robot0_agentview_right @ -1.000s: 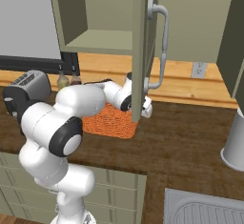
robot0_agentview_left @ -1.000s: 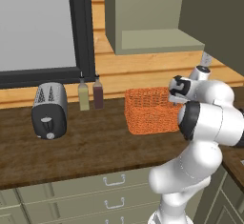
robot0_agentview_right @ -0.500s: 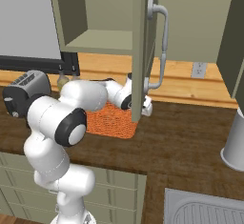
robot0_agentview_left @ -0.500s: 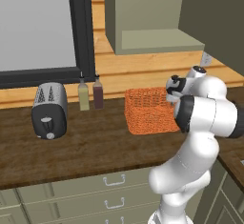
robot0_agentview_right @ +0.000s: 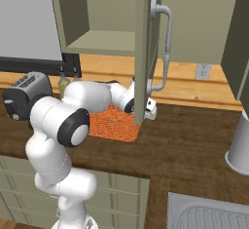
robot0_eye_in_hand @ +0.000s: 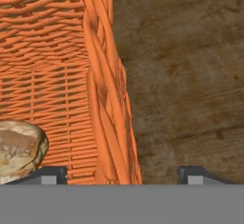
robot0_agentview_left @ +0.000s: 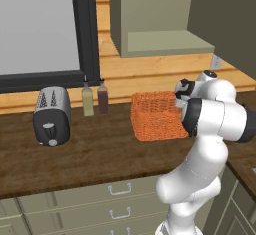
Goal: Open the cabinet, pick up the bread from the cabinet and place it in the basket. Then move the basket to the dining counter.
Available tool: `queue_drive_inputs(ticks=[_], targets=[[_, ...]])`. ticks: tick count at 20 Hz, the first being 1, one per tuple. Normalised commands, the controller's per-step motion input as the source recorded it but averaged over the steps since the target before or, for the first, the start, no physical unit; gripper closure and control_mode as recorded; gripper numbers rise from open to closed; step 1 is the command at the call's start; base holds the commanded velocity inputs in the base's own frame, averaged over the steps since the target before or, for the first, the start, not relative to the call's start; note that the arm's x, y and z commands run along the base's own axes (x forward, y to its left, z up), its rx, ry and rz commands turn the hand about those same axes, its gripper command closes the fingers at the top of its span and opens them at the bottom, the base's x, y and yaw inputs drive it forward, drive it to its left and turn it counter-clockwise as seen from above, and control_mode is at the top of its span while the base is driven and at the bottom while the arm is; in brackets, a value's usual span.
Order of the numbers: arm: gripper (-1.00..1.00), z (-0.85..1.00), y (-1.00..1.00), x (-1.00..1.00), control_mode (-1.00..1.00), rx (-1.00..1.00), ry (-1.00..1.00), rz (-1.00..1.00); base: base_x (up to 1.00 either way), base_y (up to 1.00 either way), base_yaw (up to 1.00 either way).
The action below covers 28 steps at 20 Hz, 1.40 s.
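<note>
The orange woven basket [robot0_agentview_left: 155, 116] stands on the dark wood worktop below the cabinet [robot0_agentview_left: 155, 29]. The cabinet door [robot0_agentview_right: 143, 43], with its curved silver handle [robot0_agentview_right: 165, 43], hangs open. My gripper [robot0_agentview_left: 181, 90] is at the basket's right end. In the hand view my gripper [robot0_eye_in_hand: 121, 174] is open, one fingertip [robot0_eye_in_hand: 47, 175] inside the basket [robot0_eye_in_hand: 57, 66] and the other outside, astride its wall with a gap on both sides. The brown bread [robot0_eye_in_hand: 16, 149] lies on the basket floor by the inner fingertip. The open door partly hides the hand [robot0_agentview_right: 150, 110]. The dining counter is out of view.
A silver toaster [robot0_agentview_left: 51, 115] and two bottles [robot0_agentview_left: 88, 99] stand left of the basket along the wall. A grey pot [robot0_agentview_right: 240, 143] sits at the far right and a sink [robot0_agentview_right: 209, 216] lies in front of it. Drawers run under the worktop.
My elbow has swung upward and back while the hand stayed at the basket's right end. The jaws have begun to narrow a little.
</note>
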Motion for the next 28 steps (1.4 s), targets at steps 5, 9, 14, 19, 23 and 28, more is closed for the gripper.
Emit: queue_drive_inputs(ticks=[5, 9, 14, 19, 23, 28], targets=[[1.0, 0.0, 0.0, 0.0, -1.0, 0.0, 0.0, 0.0, 0.0, 0.0, 0.0], [1.0, -0.01, 0.16, -0.15, -1.0, 0.0, 0.0, 0.0, 0.0, 0.0, 0.0], [1.0, 0.28, 0.61, -0.4, -1.0, 0.0, 0.0, -0.05, 0.0, 0.0, 0.0], [1.0, 0.61, 0.45, -0.51, -1.0, 0.0, 0.0, -0.08, 0.0, 0.0, 0.0], [1.0, 0.65, 0.0, -0.85, -1.0, 0.0, 0.0, 0.0, 0.0, 0.0, 0.0], [1.0, 0.69, 0.0, -0.83, -1.0, 0.0, 0.0, 0.0, 0.0, 0.0, 0.0]])
